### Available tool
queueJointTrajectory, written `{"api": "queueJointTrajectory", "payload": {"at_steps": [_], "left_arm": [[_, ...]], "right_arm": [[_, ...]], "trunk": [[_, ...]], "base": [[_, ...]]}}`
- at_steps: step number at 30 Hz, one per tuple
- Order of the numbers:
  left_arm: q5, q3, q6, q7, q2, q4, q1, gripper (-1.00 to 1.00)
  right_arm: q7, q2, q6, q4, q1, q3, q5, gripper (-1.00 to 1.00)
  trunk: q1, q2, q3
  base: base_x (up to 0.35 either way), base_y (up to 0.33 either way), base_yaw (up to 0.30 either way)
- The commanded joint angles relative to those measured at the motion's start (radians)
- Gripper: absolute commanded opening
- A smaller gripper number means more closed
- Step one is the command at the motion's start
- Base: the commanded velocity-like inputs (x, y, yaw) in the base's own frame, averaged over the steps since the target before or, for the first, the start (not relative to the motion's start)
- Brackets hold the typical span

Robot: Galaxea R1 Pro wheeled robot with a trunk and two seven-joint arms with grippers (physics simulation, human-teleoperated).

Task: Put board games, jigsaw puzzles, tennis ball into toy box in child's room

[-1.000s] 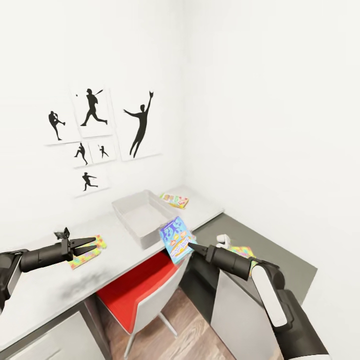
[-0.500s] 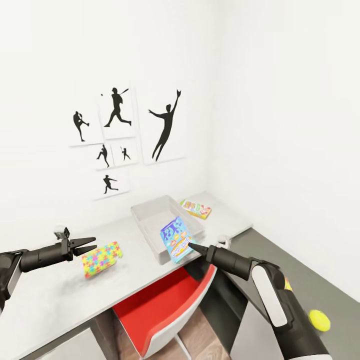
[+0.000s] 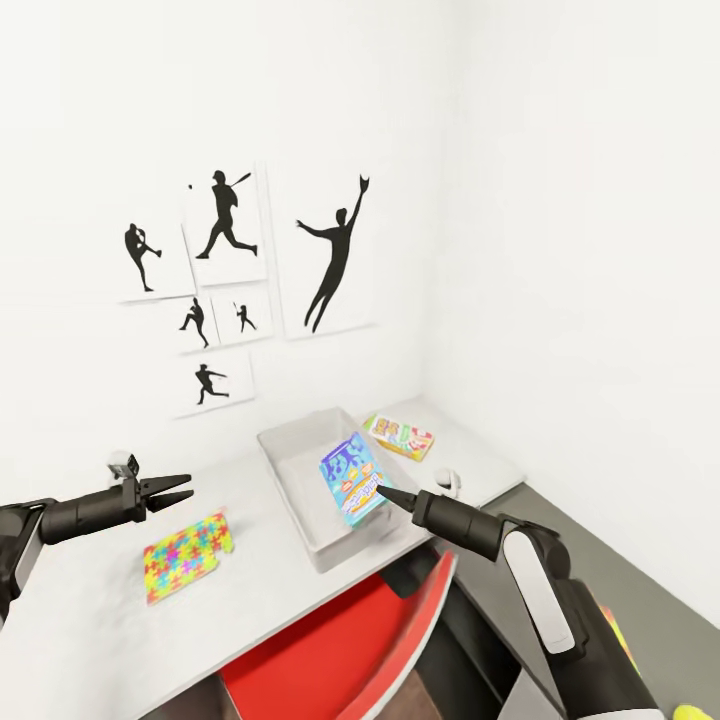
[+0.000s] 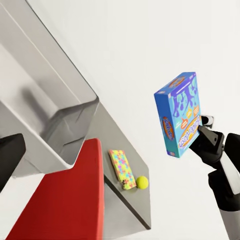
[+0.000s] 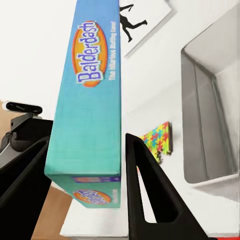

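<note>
In my left wrist camera I see a jigsaw puzzle (image 4: pixel 122 169) and the tennis ball (image 4: pixel 142 182) touching, on the lower desk part beyond the toy box (image 3: pixel 300 470). My right gripper (image 3: pixel 385 491) clamps the blue board game (image 3: pixel 352 478) upright above the toy box. My left gripper (image 3: pixel 172 490) stands wide open, holding nothing, near another puzzle (image 3: pixel 186 554).

The light grey tabletop (image 3: pixel 90 640) carries a toy box (image 3: pixel 300 450) mid-surface, a board game (image 3: pixel 400 437) near its far corner, and a jigsaw puzzle (image 3: pixel 186 555) toward its front edge.
</note>
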Motion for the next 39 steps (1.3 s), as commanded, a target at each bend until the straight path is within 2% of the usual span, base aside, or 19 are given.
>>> {"api": "queueJointTrajectory", "payload": {"at_steps": [1, 6, 15, 22, 33, 39], "left_arm": [[-0.001, 0.0, 0.01, -0.004, 0.0, 0.0, -0.001, 1.0], [-0.001, 0.0, 0.01, -0.004, 0.0, 0.0, -0.001, 1.0], [-0.001, 0.0, 0.01, -0.004, 0.0, 0.0, -0.001, 1.0], [0.0, 0.0, 0.01, -0.004, -0.001, 0.0, -0.001, 1.0], [-0.001, 0.0, 0.01, -0.004, 0.0, 0.0, 0.0, 1.0], [0.0, 0.0, 0.01, -0.004, -0.001, 0.0, 0.0, 1.0]], "right_arm": [[0.001, 0.0, 0.007, -0.001, -0.001, -0.001, -0.008, -1.0], [0.001, 0.0, 0.007, -0.001, -0.001, -0.001, -0.008, -1.0], [0.003, 0.0, 0.008, -0.001, -0.001, -0.001, -0.008, -1.0], [0.003, 0.0, 0.007, -0.002, -0.001, -0.001, -0.008, -1.0], [0.003, 0.0, 0.006, -0.001, -0.001, -0.001, -0.008, -1.0], [0.004, -0.001, 0.006, -0.001, -0.001, -0.001, -0.007, -1.0]], "trunk": [[0.001, -0.002, -0.002], [0.001, -0.002, -0.002], [0.001, -0.002, -0.002], [0.001, -0.002, -0.002], [0.001, -0.002, -0.002], [0.001, -0.002, -0.002]], "base": [[0.213, -0.122, 0.194], [0.12, -0.059, 0.211], [0.026, -0.019, 0.054], [0.16, -0.084, 0.21], [0.08, -0.01, 0.056], [0.17, 0.0, 0.212]]}}
